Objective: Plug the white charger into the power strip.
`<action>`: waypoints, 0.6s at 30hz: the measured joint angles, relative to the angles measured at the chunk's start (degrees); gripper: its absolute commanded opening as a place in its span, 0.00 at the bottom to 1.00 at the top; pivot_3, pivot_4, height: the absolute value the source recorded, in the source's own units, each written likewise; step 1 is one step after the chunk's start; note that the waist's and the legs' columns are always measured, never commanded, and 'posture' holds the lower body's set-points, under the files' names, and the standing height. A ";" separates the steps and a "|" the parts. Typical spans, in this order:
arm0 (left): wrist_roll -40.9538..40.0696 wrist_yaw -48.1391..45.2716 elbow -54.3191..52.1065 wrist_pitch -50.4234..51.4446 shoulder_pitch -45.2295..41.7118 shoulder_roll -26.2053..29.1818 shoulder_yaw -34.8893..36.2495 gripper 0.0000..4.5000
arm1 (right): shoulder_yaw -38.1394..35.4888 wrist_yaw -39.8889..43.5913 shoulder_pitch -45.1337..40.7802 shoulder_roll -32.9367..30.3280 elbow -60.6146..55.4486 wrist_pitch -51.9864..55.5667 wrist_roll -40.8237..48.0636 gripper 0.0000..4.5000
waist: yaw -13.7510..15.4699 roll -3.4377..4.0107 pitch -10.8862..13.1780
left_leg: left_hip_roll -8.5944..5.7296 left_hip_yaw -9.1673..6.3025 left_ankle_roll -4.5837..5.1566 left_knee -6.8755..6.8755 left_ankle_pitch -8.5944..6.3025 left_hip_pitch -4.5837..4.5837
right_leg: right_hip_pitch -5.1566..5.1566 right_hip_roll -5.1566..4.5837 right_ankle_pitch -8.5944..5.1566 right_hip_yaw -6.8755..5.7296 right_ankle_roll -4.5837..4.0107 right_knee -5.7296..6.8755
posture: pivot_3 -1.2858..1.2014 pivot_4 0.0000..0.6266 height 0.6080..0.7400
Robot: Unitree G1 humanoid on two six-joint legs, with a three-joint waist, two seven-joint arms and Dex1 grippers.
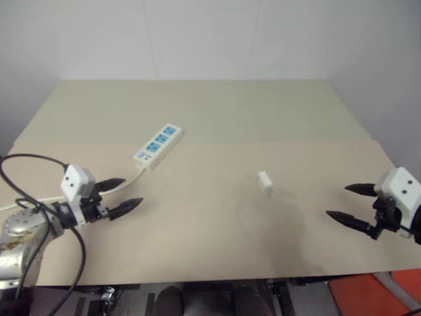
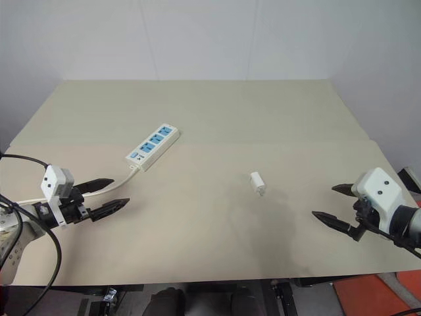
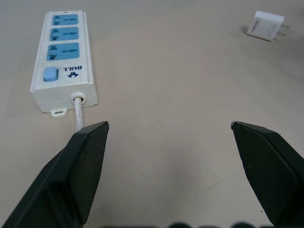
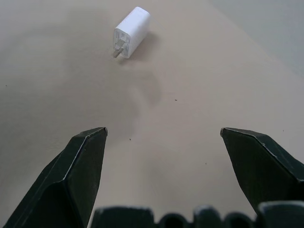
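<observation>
The white charger point(image 1: 265, 182) lies on its side on the table point(image 1: 217, 250), right of the middle and well in from every edge, with bare surface all around it. My right wrist view shows its two metal prongs point(image 4: 116, 50) pointing out level with the surface, plugged into nothing. The power strip point(image 1: 158, 146) lies flat toward the table's left side, angled so its socket end points to the far edge and its switch end to the near left. It stands well apart from the charger. Its blue sockets point(image 3: 62, 51) are all free, with the blue switch point(image 3: 49, 74) at the end where the thin white cord point(image 1: 128, 180) leaves it and runs off toward the left edge.

My left gripper point(image 1: 122, 195) hovers near the table's left edge, just short of the strip's cord end, its two black fingers spread wide and holding nothing. My right gripper point(image 1: 347, 203) hangs near the right edge, facing the charger from a distance, fingers equally wide apart and empty.
</observation>
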 measured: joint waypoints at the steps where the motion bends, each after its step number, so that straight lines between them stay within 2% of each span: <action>1: 0.00 0.00 0.03 0.00 0.00 0.00 0.01 1.00 | 0.02 0.00 0.00 0.01 -0.03 0.00 0.00 1.00 | 0.00 0.00 0.00 | 0.00 0.00 0.00 0.00 0.00 0.00 | 0.00 0.00 0.00 0.00 0.00 0.00 | 0.52 0.24 1.00; 10: 0.03 0.99 0.14 0.44 -0.04 0.44 0.04 1.00 | 0.15 -0.57 -0.40 0.37 -1.90 1.22 1.69 1.00 | -0.06 0.00 0.00 | 0.00 0.00 0.00 0.04 0.00 0.01 | 0.00 0.01 0.00 0.01 0.00 0.06 | 0.52 0.24 1.00; 18: -0.97 6.92 0.60 4.78 -4.57 -0.90 0.92 1.00 | -0.77 -6.15 -7.87 0.38 -8.05 10.64 9.59 1.00 | -0.11 0.00 0.00 | 0.00 -0.03 0.00 0.09 0.00 -0.02 | -0.02 0.02 0.00 0.00 0.00 0.13 | 0.52 0.24 1.00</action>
